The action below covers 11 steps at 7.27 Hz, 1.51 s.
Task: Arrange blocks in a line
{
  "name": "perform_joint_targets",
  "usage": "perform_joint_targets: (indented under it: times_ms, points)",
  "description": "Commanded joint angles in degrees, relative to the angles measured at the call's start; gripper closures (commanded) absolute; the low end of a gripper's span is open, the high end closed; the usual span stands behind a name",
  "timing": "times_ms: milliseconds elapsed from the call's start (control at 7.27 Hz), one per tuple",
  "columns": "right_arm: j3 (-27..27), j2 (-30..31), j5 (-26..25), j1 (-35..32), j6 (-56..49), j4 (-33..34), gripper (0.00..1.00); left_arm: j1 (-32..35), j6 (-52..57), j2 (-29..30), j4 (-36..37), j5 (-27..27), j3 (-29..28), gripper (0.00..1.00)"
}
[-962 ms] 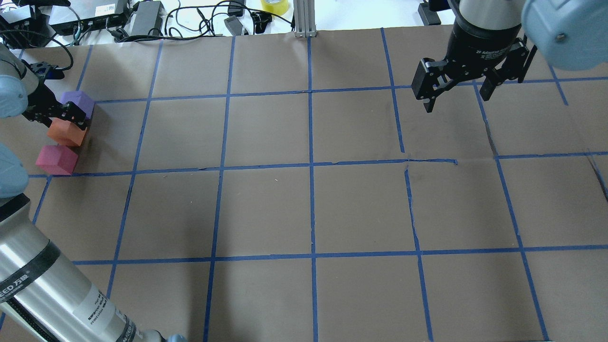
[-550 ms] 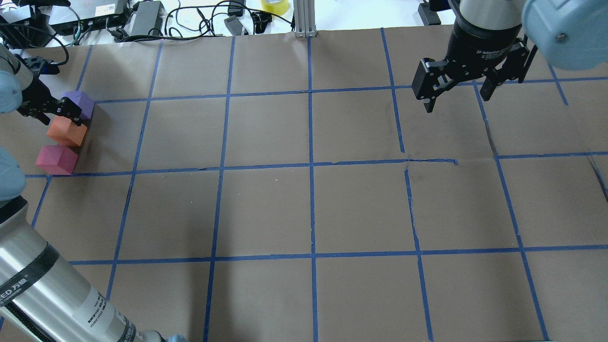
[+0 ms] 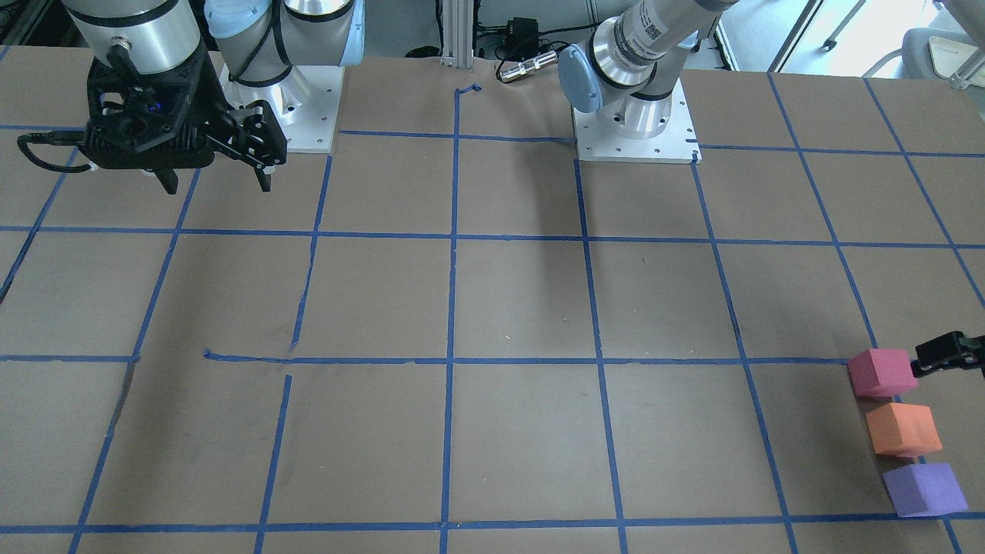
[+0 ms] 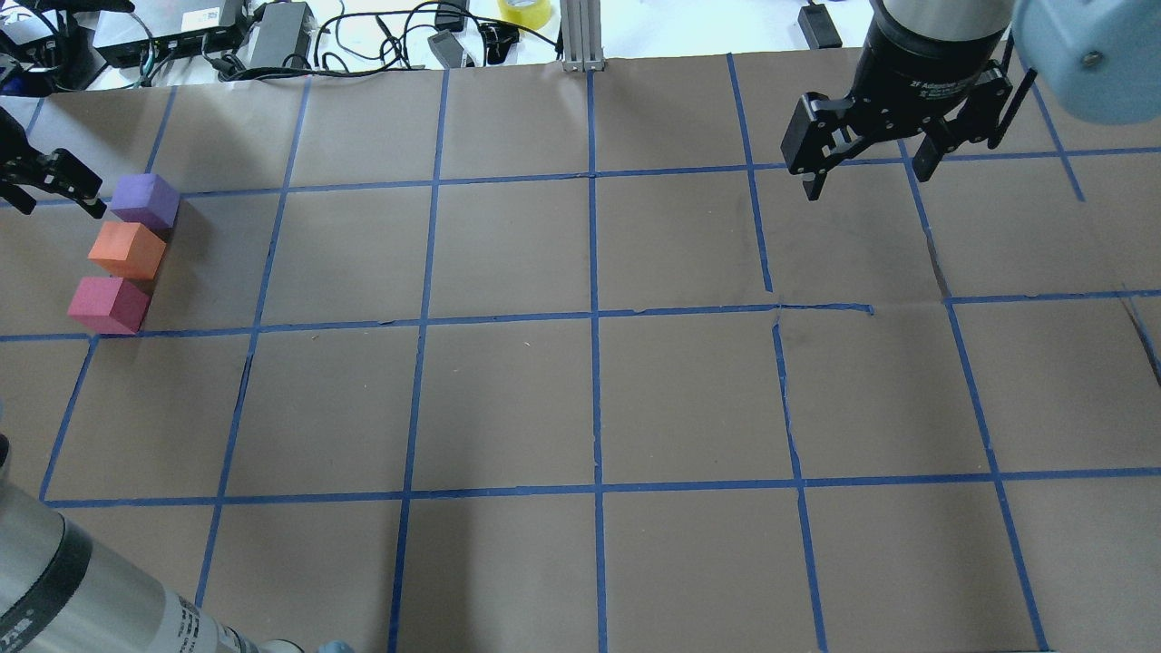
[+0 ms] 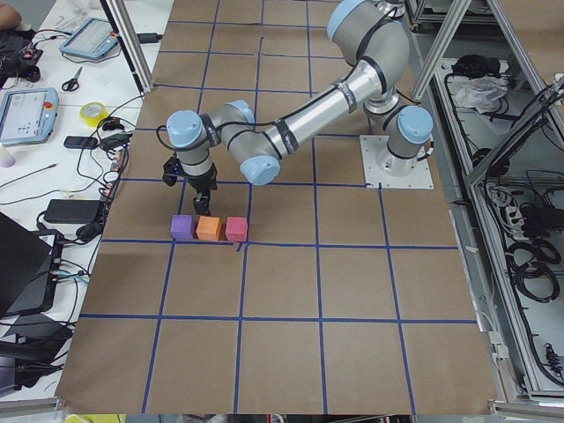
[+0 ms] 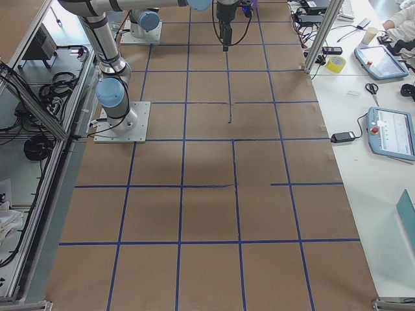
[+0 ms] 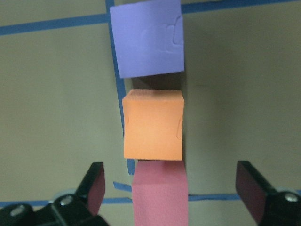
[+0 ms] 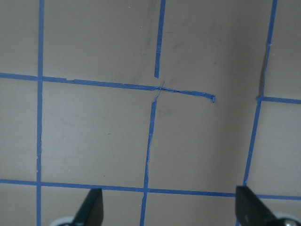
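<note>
Three blocks lie in a close row at the table's left side: purple (image 4: 145,201), orange (image 4: 127,249) and pinkish-red (image 4: 107,304). They also show in the front view as pinkish-red (image 3: 881,372), orange (image 3: 903,429) and purple (image 3: 923,489), and in the left wrist view as purple (image 7: 146,37), orange (image 7: 153,125) and pinkish-red (image 7: 160,193). My left gripper (image 4: 56,195) is open and empty, raised just left of the purple block. My right gripper (image 4: 866,181) is open and empty above the far right of the table, far from the blocks.
Brown paper with a blue tape grid (image 4: 594,317) covers the table. Cables, power bricks (image 4: 281,32) and a yellow tape roll (image 4: 524,11) lie beyond the far edge. An aluminium post (image 4: 580,36) stands at the far middle.
My left gripper has drawn back from over the orange and purple blocks, moving left and away, empty. The blocks stay in place. My right gripper has shifted slightly toward the far edge.
</note>
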<state>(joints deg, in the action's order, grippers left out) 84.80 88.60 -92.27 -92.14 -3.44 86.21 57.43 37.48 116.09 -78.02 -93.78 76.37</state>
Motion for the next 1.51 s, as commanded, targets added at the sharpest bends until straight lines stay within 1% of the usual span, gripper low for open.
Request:
perform_joint_targets:
  times_ms: [0, 138, 275, 412, 550, 688, 825, 962, 1100, 1238, 1375]
  points:
    - [-0.08, -0.01, 1.92, 0.29, 0.45, 0.1, 0.0, -0.21, -0.22, -11.89, -7.56, -0.08, 6.04, 0.0]
    - [-0.08, -0.01, 1.83, 0.73, 0.45, 0.01, 0.0, -0.22, -0.48, -16.21, -9.42, -0.26, 8.42, 0.0]
    - [0.01, 0.08, 1.22, 0.73, 0.37, -0.08, 0.0, -0.04, -0.83, -20.95, -12.65, 0.44, 7.93, 0.0]
    - [0.01, 0.08, 1.13, 0.73, 0.28, -0.08, 0.0, 0.66, -2.57, -24.56, -12.86, 0.79, 8.44, 0.0]
    - [0.27, 0.0, 1.13, 0.73, 0.28, -0.17, 0.0, 2.14, -4.76, -25.3, -12.77, 3.67, 8.71, 0.0]
    - [0.45, -0.01, 1.13, 0.73, 0.19, -0.17, 0.0, 7.03, -9.66, -25.04, -12.08, 5.96, 8.63, 0.0]
    - [0.45, -0.01, 1.13, 0.73, 0.19, -0.25, 0.0, 13.43, -17.71, -25.13, -9.72, 5.37, 8.71, 0.0]
    - [0.54, -0.01, 1.13, 0.73, 0.1, -0.17, 0.0, 19.06, -31.37, -25.04, -9.44, 5.45, 9.06, 0.0]
    - [0.54, -0.01, 1.04, 0.73, 0.01, -0.25, 0.0, 24.52, -38.55, -24.6, -9.26, 5.45, 8.98, 0.0]
    - [0.54, -0.01, 1.04, 0.73, 0.01, -0.25, 0.0, 29.01, -39.67, -24.6, -9.17, 5.02, 8.98, 0.0]
    - [0.62, -0.01, 1.04, 0.73, 0.01, -0.17, 0.0, 32.53, -43.85, -24.34, -9.26, 2.4, 8.8, 0.0]
